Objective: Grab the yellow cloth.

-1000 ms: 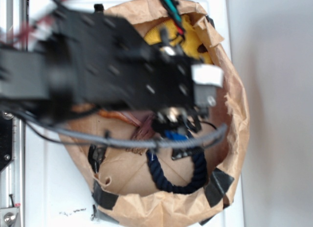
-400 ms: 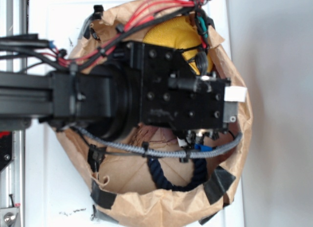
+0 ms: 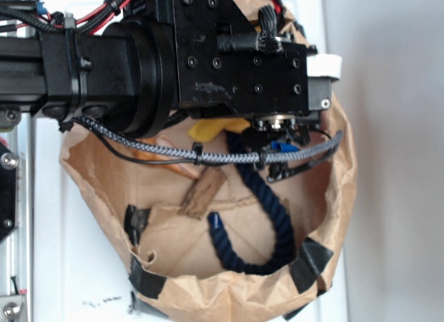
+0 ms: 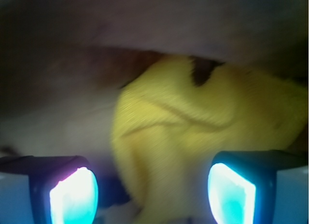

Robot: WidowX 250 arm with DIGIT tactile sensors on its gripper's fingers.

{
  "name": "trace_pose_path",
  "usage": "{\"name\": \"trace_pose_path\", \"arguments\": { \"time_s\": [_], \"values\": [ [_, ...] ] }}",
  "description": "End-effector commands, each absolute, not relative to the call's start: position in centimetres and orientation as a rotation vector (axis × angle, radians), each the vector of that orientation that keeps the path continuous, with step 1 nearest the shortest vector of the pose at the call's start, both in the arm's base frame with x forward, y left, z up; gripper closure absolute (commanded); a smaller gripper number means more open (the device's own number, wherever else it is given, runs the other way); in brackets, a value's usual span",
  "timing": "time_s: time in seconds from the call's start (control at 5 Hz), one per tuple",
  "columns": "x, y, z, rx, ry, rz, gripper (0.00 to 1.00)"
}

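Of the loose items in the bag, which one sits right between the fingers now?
The yellow cloth: in the wrist view it fills the gap between the open fingers. The navy rope and brown wood piece lie farther down the paper bag.

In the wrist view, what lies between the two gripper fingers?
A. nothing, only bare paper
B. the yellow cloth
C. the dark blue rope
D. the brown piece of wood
B: in the wrist view the yellow cloth fills the space ahead of the open gripper, between its two fingers; the dark blue rope and the piece of wood lie elsewhere in the bag.
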State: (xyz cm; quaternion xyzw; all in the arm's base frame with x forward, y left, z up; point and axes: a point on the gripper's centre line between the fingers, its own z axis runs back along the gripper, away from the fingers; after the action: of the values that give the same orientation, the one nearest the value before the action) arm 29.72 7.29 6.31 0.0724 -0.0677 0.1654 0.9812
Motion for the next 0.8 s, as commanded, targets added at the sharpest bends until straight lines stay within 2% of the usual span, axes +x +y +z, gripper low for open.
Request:
{"name": "trace_pose_path", "arguments": {
  "time_s": [0.0, 0.2, 0.4, 0.6],
  "values": [
    [32.3, 7.6, 3.9, 0.222, -0.178, 0.357, 0.00],
    [33.1, 7.3, 3.0, 0.281, -0.172, 0.373, 0.00],
    [33.5, 7.0, 2.0, 0.302, -0.171, 0.383, 0.04],
    [33.5, 7.0, 1.6, 0.320, -0.165, 0.411, 1.00]
  ]
}}
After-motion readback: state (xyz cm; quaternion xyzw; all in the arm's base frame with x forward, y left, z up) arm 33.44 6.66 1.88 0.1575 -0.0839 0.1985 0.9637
